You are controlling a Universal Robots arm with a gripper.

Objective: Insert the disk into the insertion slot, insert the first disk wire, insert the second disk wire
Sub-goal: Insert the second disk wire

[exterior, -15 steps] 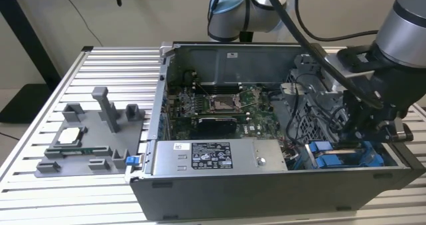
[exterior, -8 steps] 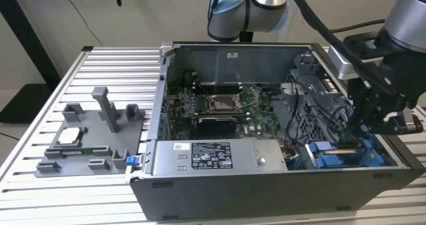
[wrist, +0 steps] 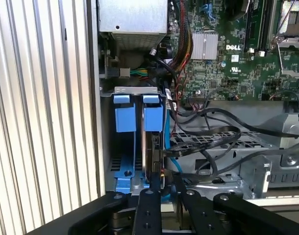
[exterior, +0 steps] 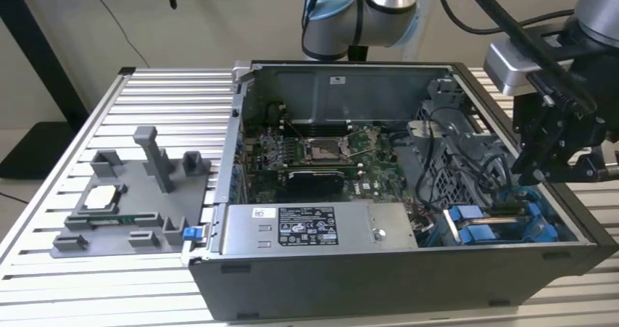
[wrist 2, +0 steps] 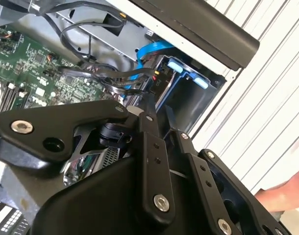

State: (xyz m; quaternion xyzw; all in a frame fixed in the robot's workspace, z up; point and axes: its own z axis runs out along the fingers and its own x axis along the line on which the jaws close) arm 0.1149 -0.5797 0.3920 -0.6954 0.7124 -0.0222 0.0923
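- The exterior view is evenly and softly lit; the ribbed table [exterior: 58, 218] looks pale and washed at 9 o'clock, and the computer case [exterior: 387, 283] interior sits in shade.
- In the second wrist view, strong glare whitens the table slats toward 3 o'clock, while the black hand [wrist 2: 154, 147] is close, dark and soft in focus.
- In the first wrist view the circuit board [wrist: 228, 68] is crisp; the slats at 9 o'clock are bright.

Blue latch tabs [wrist: 139, 117], green mobo [wrist: 237, 54] (grey perforated cage [wrist: 208, 142]), black gripper [wrist: 161, 193].
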